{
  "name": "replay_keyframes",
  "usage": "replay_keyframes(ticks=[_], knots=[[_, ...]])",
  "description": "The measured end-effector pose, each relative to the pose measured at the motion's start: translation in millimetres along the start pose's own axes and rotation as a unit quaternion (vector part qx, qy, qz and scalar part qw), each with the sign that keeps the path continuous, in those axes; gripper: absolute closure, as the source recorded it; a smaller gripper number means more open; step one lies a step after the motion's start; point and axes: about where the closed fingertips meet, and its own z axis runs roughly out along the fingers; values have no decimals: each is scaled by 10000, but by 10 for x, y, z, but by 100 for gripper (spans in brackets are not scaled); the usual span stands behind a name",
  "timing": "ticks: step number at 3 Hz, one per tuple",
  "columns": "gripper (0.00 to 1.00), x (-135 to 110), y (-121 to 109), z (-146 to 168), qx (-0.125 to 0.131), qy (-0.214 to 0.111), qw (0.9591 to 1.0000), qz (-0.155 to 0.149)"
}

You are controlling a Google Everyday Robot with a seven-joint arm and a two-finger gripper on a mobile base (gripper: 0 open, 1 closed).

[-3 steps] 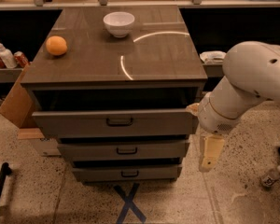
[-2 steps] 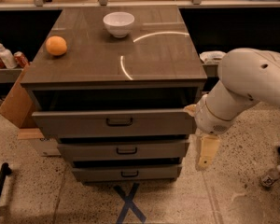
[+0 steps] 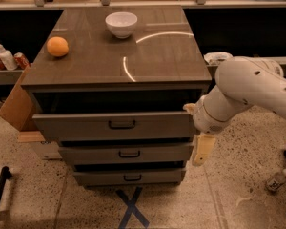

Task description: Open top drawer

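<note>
The top drawer is a grey-brown long flat front with a small dark handle at its centre. It stands pulled out from the cabinet, with a dark gap above it under the cabinet top. The two shorter drawer fronts sit below it, the middle drawer and the bottom drawer. My gripper hangs at the right end of the drawers, beside the top drawer's right corner and apart from the handle, its cream finger pointing down. My white arm comes in from the right.
A white bowl and an orange sit on the cabinet top. A cardboard box leans at the left, with bottles and cans on a shelf behind it. A blue tape X marks the floor in front.
My arm and gripper have shifted slightly left, closer to the drawers' right end. The top drawer stays pulled out as before.
</note>
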Motion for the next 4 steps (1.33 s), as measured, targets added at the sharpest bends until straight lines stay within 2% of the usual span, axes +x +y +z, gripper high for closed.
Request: replay_keyframes(ticks=[1,4], knots=[[0,1,-5,17,5,10,10000,8],[0,-162,-496,461,100,379,9988,-300]])
